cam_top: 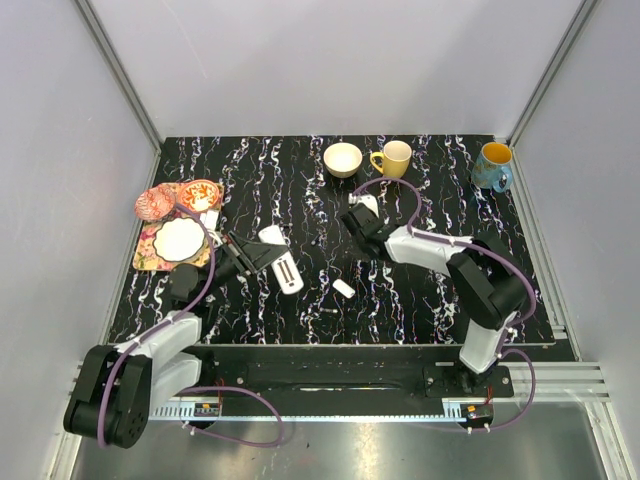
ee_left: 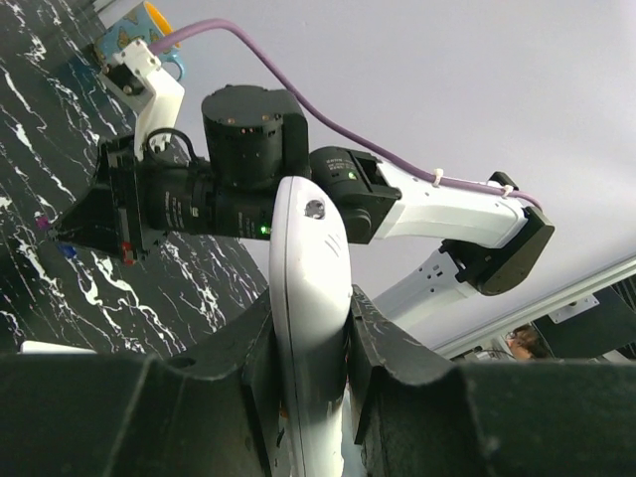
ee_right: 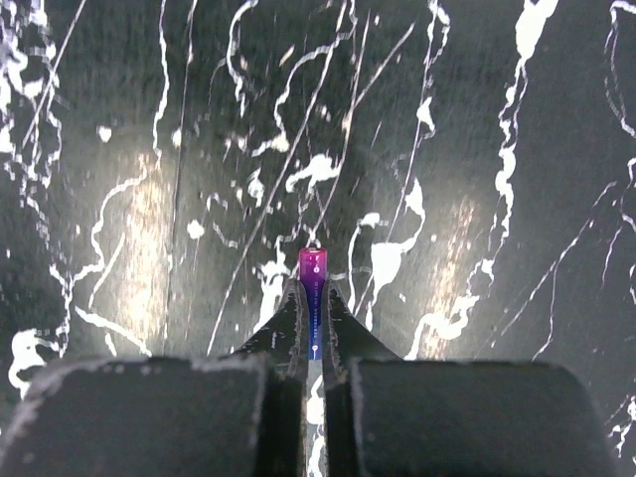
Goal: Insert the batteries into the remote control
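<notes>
The left claw [ee_left: 310, 333] pinches the remote [ee_left: 306, 248], whose free end points toward the right arm [ee_left: 437, 204]. The right claw [ee_right: 312, 318] pinches a bluish battery [ee_right: 312, 273], its red end out front over the surface [ee_right: 497, 149].

- Left white-and-black jointed arm [cam_top: 150, 350]: white plastic links, black cylindrical joint housings.
- Right white-and-black jointed arm [cam_top: 470, 280]: same build, with a small green indicator light [ee_left: 263, 231].
- Thick purple cables [ee_left: 215, 25] run along both arms, bound by white zip ties [ee_left: 437, 177].
- Right gripper [ee_right: 313, 298]: matte black wedge-shaped fingers [ee_right: 280, 336].
</notes>
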Motion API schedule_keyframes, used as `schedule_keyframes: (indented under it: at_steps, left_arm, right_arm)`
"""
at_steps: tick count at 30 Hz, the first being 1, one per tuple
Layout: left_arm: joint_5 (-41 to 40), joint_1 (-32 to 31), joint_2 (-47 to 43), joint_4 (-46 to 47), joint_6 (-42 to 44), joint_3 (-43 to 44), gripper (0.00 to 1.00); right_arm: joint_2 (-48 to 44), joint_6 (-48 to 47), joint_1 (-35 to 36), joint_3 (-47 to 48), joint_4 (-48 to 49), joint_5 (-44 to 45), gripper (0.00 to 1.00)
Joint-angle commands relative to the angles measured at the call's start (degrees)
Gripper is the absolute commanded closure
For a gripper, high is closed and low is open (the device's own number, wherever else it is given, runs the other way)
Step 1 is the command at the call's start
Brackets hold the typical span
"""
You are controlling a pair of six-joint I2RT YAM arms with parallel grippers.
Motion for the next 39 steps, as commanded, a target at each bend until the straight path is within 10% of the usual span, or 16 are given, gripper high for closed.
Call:
schedule_keyframes:
  at_steps: [1,8,22,31,39]
  left_arm:
    - [-0.7,-0.1,-1.1,-3.4,1.9,3.4,1.0]
    - [-2.1,-0.7,-4.9,-21.9,7.8,8.6,1.0]
    - [1.6,-4.4,9.0,-7.0,-1.5,12.9,1.0]
    - [0.4,-4.9,3.3,-18.1,6.1,14.5,1.0]
    - [0.2,-4.9,2.0,-19.8,7.5,13.8,1.0]
  right_arm:
    - [3.2,-0.4,-2.0,5.8,-1.6,1.2,1.0]
    - [9.1,-0.7,-2.5,9.4,-5.4,1.0,1.0]
    - [10.9,-0.6,-4.3,8.6,-6.7,-0.7,1.0]
    - [7.8,-0.1,-4.3,7.7,-6.9,-2.0,0.5]
    - [5.3,0.9,-4.3,4.9,-6.8,-4.8,0.51]
